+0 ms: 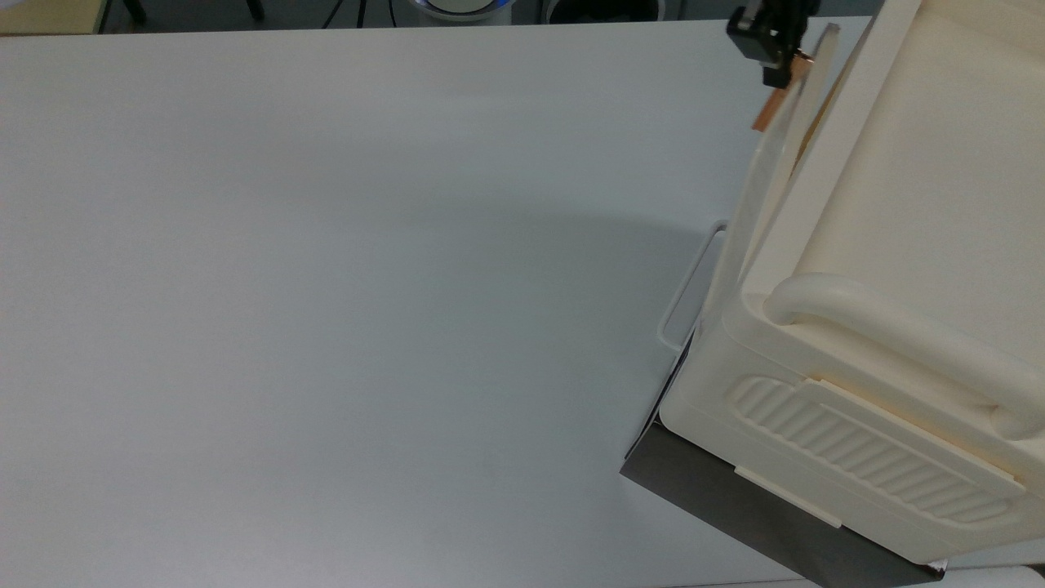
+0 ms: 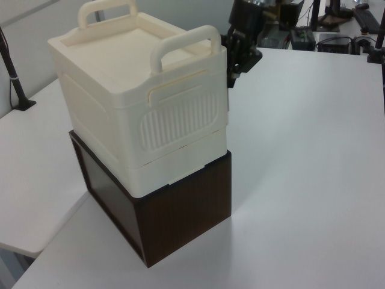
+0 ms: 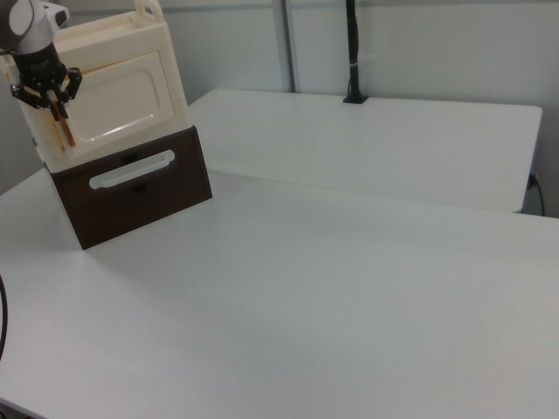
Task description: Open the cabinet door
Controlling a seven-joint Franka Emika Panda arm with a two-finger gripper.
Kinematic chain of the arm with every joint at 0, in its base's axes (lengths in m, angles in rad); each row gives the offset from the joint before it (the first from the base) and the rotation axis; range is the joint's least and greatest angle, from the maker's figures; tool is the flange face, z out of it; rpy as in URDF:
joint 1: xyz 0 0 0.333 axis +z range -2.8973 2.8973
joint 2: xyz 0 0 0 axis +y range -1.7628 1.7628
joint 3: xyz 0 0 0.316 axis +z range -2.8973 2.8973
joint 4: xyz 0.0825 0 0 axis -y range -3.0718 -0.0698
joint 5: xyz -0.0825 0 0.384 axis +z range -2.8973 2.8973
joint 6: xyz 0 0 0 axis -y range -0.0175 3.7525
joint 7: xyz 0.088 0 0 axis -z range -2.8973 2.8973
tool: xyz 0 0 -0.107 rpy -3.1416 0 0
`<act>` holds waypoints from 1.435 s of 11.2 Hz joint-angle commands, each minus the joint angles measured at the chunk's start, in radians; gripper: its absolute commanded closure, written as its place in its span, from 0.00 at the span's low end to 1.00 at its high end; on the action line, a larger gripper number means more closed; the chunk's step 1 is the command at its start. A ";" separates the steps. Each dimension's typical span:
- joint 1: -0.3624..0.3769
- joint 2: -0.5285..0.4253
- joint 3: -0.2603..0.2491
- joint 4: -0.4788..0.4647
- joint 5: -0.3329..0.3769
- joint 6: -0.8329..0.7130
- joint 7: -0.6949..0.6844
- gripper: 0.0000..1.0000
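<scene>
The gripper (image 1: 777, 72), clenched on the copper handle (image 1: 770, 109), is pulling the cabinet door (image 1: 763, 175) ajar; next, swinging it wider.

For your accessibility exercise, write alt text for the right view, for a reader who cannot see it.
A black gripper holds the copper handle of a cream cabinet door, swung slightly ajar. The cabinet sits on a dark brown drawer unit on a white table.
</scene>
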 commanded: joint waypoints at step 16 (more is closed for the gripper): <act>-0.120 -0.141 0.002 0.044 0.090 -0.187 0.028 0.09</act>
